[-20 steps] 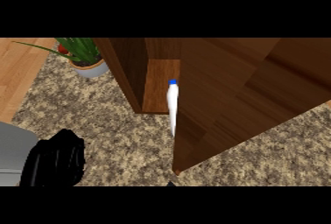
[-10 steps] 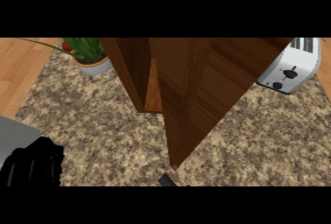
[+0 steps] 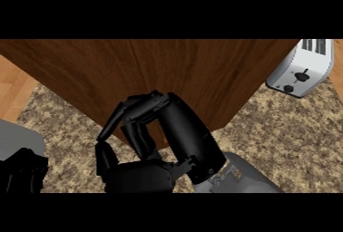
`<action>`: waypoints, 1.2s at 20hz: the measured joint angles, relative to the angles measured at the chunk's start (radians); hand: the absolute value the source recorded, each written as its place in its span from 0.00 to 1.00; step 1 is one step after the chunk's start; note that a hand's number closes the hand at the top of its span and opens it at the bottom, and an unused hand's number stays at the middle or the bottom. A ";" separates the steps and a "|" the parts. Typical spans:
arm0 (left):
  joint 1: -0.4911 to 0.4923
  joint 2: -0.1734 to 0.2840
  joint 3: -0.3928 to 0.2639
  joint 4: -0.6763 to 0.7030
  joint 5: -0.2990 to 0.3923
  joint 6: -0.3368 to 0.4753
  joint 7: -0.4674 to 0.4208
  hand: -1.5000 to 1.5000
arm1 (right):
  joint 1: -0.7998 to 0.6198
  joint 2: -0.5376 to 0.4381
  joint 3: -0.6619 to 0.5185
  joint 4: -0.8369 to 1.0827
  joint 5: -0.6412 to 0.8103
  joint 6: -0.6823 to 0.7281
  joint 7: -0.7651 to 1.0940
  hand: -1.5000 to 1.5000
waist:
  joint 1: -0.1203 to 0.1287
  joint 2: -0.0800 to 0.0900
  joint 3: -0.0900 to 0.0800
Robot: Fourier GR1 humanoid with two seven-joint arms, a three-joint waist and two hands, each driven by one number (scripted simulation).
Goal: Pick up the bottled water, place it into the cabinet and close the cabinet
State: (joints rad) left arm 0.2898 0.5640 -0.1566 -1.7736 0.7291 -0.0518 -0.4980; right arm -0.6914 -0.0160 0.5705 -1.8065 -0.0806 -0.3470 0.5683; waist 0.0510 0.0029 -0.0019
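Brown wood fills the upper half of the frame: the dark-grained wooden cabinet [image 3: 167,72] shows one broad, unbroken face narrowing to a corner near the centre, and no gap or opening is visible in it. Below and around it lies the speckled beige-and-brown granite counter [image 3: 295,145], with a strip of lighter orange wood at the left edge.

The black right hand [image 3: 178,136] occupies the centre, rising from its grey forearm [image 3: 244,176] at the lower middle. Its fingers [image 3: 137,113] are curled toward the thumb in a C shape, lying against the cabinet's lower face near the corner; they enclose nothing. State: unclenched, pressing on the wood, holding no object.

The black left hand [image 3: 23,170] shows in the lower left corner, beside a grey patch at the left edge. Its fingers look curled inward; nothing is seen in them.

A white-and-silver toaster [image 3: 301,68] stands at the upper right, just beside the cabinet's edge.

The bottled water is not visible anywhere in the head view; its place cannot be told.
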 measured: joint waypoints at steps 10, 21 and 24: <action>0.037 0.012 0.045 -0.003 0.012 -0.059 -0.009 1.00 | -0.124 0.010 -0.170 0.309 -0.198 0.227 -0.185 1.00 | -0.002 -0.029 -0.005; 0.016 0.012 0.053 0.002 0.010 -0.073 0.002 1.00 | -0.178 -0.024 -0.237 0.471 -0.255 0.405 -0.349 1.00 | 0.013 -0.036 -0.018; 0.008 0.018 0.055 -0.007 0.012 -0.069 0.018 1.00 | -0.188 -0.026 -0.247 0.502 -0.260 0.430 -0.380 1.00 | 0.014 -0.037 -0.019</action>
State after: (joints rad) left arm 0.2975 0.5825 -0.1018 -1.7808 0.7412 -0.1203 -0.4795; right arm -0.8792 -0.0424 0.3238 -1.3048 -0.3410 0.0829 0.1881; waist 0.0649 -0.0344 -0.0211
